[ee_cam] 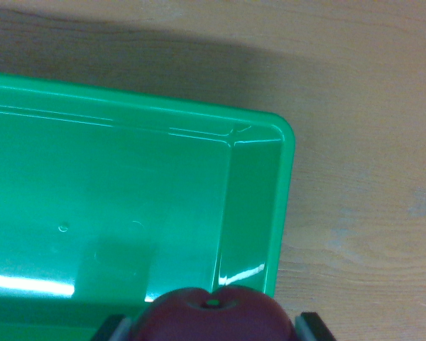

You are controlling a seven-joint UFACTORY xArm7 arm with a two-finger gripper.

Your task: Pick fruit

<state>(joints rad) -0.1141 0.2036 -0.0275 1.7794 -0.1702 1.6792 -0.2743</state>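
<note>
At the bottom edge of the wrist view, a dark red fruit (pixel 211 318), round and apple-like with a small dimple in its top, sits between the two dark fingertips (pixel 314 327) of the gripper (pixel 211 328). One fingertip shows at the fruit's side toward the wrist view's left, the other at its side toward the wrist view's right, and both press close against its skin, so the jaws are clamped on the fruit. Only the upper part of the fruit is in frame; its lower half is cut off by the picture's edge. Behind it lies a bright green plastic tray (pixel 287 185) with a rounded corner toward the wrist view's upper right and smooth, glossy walls that catch streaks of white light. The fruit is held over the tray's inner wall near that right-hand side, overlapping both the green floor and the rim in the picture; whether it touches the tray cannot be told from here. The tray rests on a pale wooden surface (pixel 362 106) with visible grain, and a broad soft shadow falls across the wood along the tray's far edge.
</note>
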